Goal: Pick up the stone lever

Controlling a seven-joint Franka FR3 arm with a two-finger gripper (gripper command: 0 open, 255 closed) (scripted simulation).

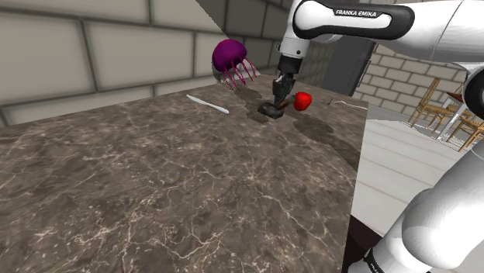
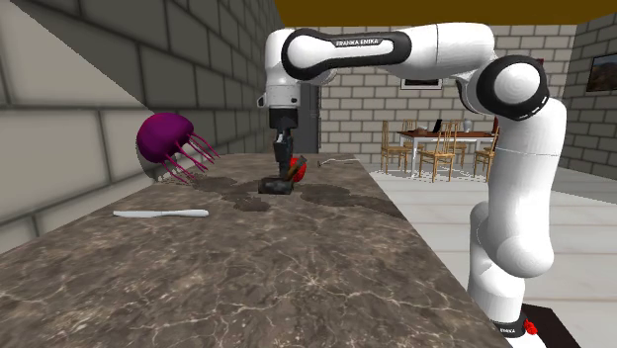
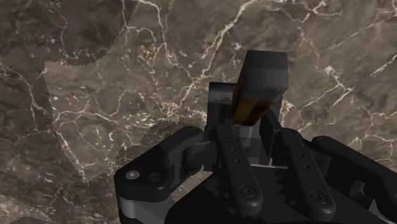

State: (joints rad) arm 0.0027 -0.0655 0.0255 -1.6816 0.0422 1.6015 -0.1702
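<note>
On the brown, white-veined marble counter lies a slim white knife, then a glossy magenta dome with thin curved prongs. Next the dark, blocky lever stands on its flat base. The gripper has its fingers drawn narrowly in, clasping the lever's sides. A shiny rounded red thing sits just beside.

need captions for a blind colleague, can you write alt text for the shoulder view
A white robot arm has its black gripper down at a small dark lever on a dark marble counter. A red object lies just beside it, with a white knife-like piece and a purple tentacled ornament towards the brick wall.
</note>
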